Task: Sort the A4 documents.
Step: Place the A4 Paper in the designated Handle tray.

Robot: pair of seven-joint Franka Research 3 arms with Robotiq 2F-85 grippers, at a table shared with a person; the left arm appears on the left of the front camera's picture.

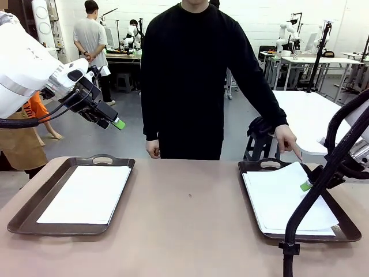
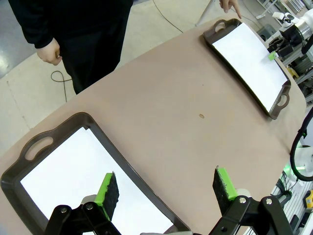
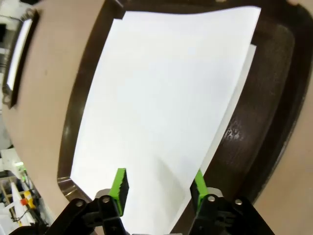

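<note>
White A4 documents point(image 1: 86, 193) lie in the left dark brown tray point(image 1: 34, 199), and a stack of them point(image 1: 285, 199) lies in the right tray point(image 1: 253, 167). My right gripper point(image 1: 305, 186) is low over the right stack's right part. In the right wrist view it point(image 3: 159, 188) is open, its green pads standing apart on either side of the top sheet's point(image 3: 166, 98) edge. My left gripper point(image 1: 115, 122) hangs open in the air above the left tray. In its own wrist view, that gripper point(image 2: 164, 193) holds nothing, with the left tray's sheets point(image 2: 73, 171) below.
A person in black stands at the far side, one hand point(image 1: 288, 141) pointing down at the far edge of the right tray's sheets, the other hand point(image 1: 153, 149) hanging by the table edge. Bare tabletop point(image 1: 184, 213) lies between the trays. A black cable point(image 1: 311, 196) crosses in front of the right tray.
</note>
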